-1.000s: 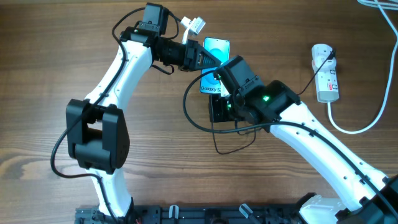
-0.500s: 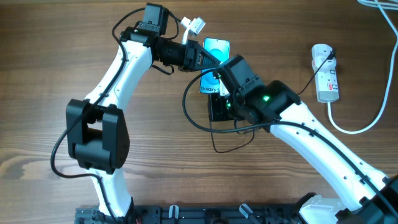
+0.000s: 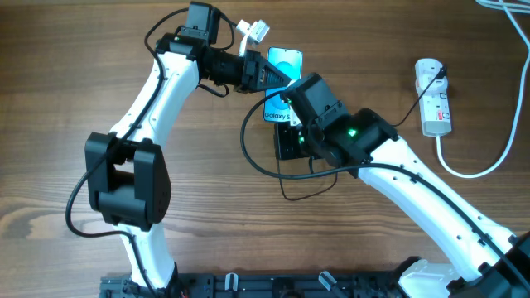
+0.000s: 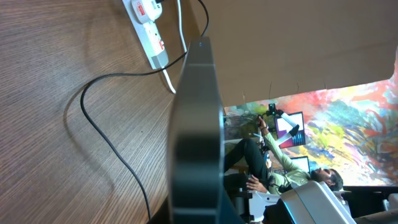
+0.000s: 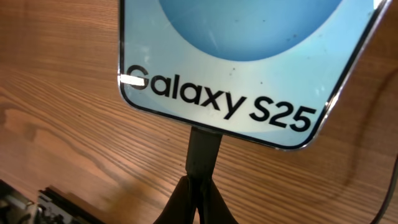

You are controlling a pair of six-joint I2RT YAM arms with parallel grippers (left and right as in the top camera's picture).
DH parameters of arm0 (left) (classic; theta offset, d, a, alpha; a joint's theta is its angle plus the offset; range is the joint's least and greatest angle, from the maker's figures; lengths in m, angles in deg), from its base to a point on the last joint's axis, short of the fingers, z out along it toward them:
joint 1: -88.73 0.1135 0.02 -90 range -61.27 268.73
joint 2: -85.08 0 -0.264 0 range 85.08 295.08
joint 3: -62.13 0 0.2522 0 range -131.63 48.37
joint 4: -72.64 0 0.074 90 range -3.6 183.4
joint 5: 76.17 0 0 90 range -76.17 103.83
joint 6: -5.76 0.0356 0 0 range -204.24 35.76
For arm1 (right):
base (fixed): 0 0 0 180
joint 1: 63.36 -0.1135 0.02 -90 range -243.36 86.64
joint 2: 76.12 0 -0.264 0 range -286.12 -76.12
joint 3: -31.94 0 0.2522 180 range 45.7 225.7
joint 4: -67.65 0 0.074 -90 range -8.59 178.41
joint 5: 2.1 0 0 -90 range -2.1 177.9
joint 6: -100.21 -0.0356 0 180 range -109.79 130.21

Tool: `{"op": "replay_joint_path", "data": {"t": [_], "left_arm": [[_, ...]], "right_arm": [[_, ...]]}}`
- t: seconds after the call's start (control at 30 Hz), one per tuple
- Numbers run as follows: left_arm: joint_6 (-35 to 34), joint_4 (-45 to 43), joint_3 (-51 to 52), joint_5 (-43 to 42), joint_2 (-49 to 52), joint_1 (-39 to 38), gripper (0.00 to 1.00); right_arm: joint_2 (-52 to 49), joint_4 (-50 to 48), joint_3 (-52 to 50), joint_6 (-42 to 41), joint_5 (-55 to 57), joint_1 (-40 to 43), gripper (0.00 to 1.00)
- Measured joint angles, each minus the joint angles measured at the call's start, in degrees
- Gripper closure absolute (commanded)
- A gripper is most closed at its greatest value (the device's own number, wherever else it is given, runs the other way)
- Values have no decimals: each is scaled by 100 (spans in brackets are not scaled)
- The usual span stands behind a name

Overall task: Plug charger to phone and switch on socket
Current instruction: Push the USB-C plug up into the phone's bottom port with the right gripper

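Observation:
The phone, cyan screen with "Galaxy" text, is held off the table by my left gripper, which is shut on its side. In the left wrist view the phone shows edge-on as a dark slab. My right gripper is shut on the charger's dark connector tip, which meets the phone's bottom edge below the "Galaxy S25" text. In the overhead view my right gripper sits just under the phone's lower end. The black charger cable hangs in a loop above the table. The white socket lies far right.
The socket's white lead curves along the right edge of the wooden table. The socket and the black cable also show in the left wrist view. A white plug hangs by the left wrist.
The left gripper and the phone have shifted slightly left and up. The right gripper has followed with the connector tip at the phone's bottom edge.

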Motion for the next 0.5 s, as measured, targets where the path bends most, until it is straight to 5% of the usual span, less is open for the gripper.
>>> {"op": "replay_joint_path", "data": {"t": [0.17, 0.5], "left_arm": [[20, 61, -44, 44, 0, 11, 96], [87, 212, -55, 146, 0, -15, 96]], "right_arm": [[0, -42, 0, 144, 170, -50, 95], [0, -284, 20, 210, 527, -52, 78]]}}
